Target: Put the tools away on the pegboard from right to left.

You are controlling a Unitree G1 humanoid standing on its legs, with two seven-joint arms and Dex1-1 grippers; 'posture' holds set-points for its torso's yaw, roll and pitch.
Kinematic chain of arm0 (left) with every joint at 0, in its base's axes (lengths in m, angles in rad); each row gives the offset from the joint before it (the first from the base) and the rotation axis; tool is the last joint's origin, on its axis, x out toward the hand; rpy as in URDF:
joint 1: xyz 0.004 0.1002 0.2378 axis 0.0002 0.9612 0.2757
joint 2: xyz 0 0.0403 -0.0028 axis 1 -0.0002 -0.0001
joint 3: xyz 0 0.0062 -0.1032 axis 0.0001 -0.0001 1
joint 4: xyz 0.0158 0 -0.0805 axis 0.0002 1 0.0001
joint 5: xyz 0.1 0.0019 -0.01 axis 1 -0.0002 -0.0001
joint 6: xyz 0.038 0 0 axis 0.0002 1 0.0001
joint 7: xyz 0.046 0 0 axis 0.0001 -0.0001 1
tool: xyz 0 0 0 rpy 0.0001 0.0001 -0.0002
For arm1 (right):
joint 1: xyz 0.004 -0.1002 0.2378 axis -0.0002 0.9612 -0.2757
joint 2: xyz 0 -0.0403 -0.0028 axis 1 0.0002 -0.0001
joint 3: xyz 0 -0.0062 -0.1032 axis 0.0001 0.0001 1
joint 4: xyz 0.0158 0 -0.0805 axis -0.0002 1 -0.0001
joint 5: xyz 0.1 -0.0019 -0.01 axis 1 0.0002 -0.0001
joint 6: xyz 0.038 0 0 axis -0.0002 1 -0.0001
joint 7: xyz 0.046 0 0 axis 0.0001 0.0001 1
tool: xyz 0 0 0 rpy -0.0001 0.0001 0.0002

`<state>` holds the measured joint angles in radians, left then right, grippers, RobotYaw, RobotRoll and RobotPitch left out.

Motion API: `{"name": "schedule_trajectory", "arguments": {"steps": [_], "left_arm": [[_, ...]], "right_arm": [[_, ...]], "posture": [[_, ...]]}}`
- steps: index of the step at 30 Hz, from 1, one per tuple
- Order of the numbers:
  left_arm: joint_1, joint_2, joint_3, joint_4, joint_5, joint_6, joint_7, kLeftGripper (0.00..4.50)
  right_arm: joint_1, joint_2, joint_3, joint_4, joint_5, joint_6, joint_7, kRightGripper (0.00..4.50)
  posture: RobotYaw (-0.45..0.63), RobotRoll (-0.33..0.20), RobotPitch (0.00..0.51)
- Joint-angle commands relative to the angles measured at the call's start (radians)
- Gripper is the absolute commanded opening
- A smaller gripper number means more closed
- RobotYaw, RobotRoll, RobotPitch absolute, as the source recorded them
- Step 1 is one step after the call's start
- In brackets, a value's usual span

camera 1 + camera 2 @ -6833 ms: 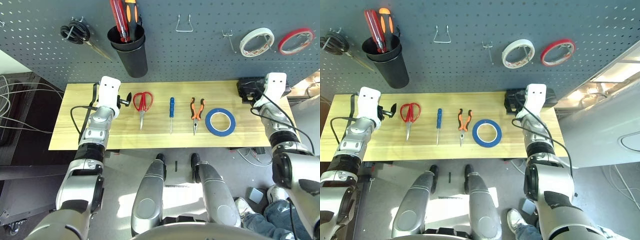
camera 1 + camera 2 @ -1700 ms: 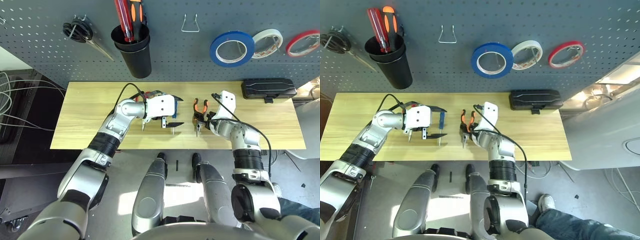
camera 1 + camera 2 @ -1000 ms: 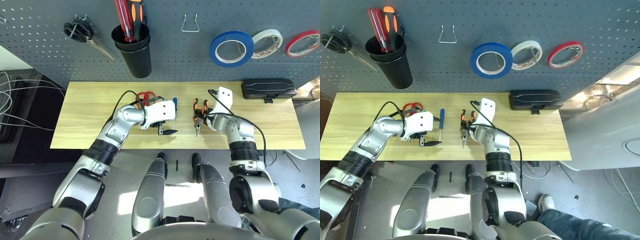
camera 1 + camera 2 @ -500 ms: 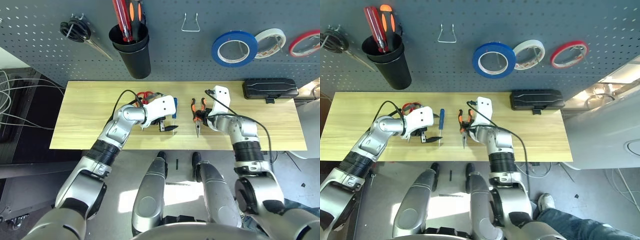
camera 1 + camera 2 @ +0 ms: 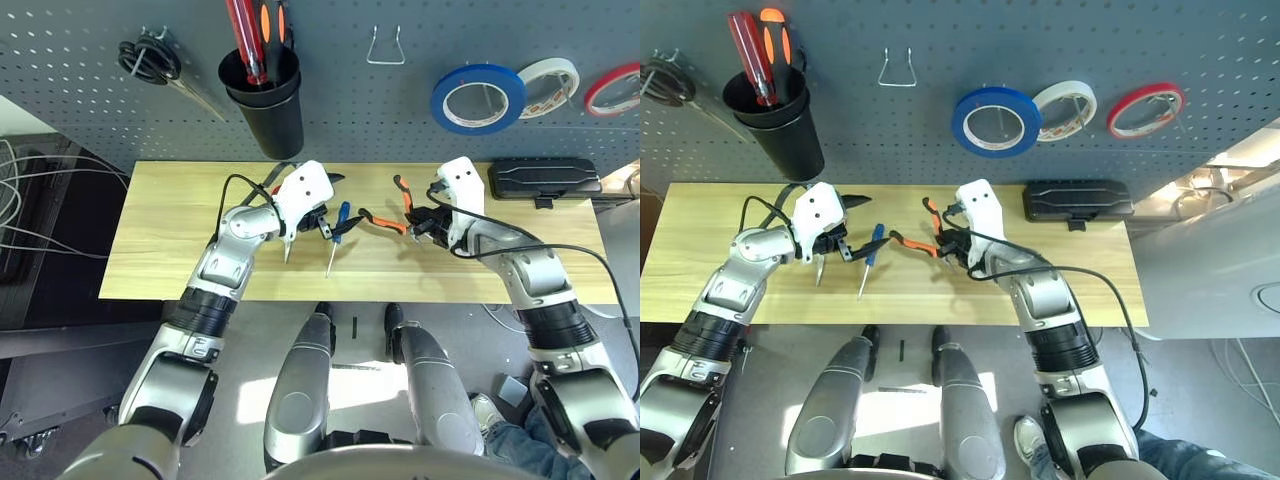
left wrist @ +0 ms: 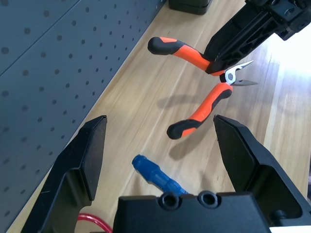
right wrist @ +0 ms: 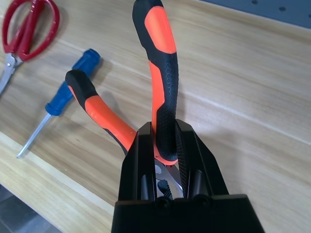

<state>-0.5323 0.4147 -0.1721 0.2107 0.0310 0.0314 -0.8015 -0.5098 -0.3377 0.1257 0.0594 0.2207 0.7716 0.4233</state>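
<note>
Blue tape (image 5: 473,98) hung; my right claw (image 7: 163,145) clamps the pliers (image 5: 385,212) mid-frame above the desk (image 5: 160,230), hook (image 5: 384,47) next, left claw (image 6: 165,160) wide, empty.

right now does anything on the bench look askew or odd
One thing: the right gripper holds the needle-nose pliers by a single handle, clear of the table, so the handles splay wide. The screwdriver lies tilted on the table below the open left gripper's fingers. The blue tape roll hangs neatly on the pegboard.
</note>
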Motion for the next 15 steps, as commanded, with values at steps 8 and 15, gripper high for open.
{"name": "schedule_trajectory", "arguments": {"steps": [8, 15], "left_arm": [[0.04, 0.018, 0.026, -0.021, -0.017, -0.01, 0.032, 4.5], [0.052, 0.014, 0.013, -0.029, -0.02, -0.008, 0.035, 4.5]], "right_arm": [[0.0, -0.032, -0.034, -0.014, -0.001, 0.092, 0.014, 0.44], [0.002, 0.072, -0.191, 0.068, 0.015, 0.295, -0.163, 0.44]], "posture": [[0.14, 0.0, 0.397], [0.14, 0.0, 0.403]]}}
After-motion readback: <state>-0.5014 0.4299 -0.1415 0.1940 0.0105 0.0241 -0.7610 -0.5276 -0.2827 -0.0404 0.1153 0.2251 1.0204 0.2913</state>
